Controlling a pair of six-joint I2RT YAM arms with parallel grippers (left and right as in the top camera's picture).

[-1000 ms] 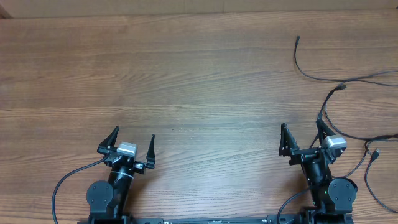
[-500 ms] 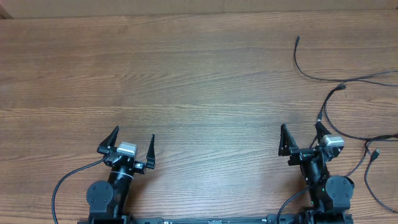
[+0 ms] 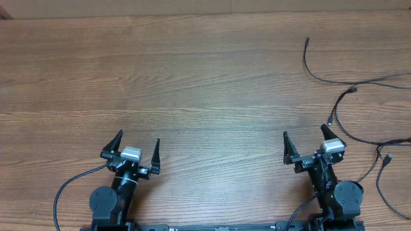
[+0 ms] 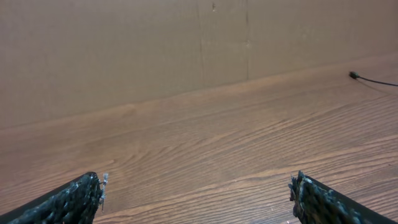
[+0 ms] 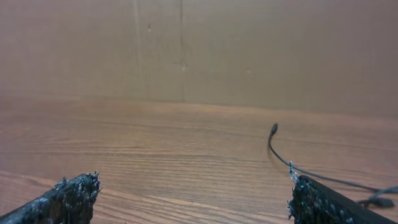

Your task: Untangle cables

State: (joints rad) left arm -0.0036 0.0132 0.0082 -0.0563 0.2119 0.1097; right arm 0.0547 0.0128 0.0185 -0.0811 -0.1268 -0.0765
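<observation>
Left tool (image 3: 139,136) spread, right tool (image 3: 304,130) spread, cables (image 3: 307,42) strewn on wooden table (image 3: 192,77) beside right tool, untouched

- The left pincer (image 3: 138,136) has bare wood of the surface (image 3: 192,83) in front of it and on both sides. Nothing lies in its way there.
- The right pincer (image 3: 304,130) has bare wood ahead and to its left.
- The cables (image 3: 321,78) lie in loose loops on the far right part of the surface. One cable end lies near the right pincer's right finger.
- A brown wall (image 5: 186,50) stands along the far edge of the surface and blocks the way past it.
</observation>
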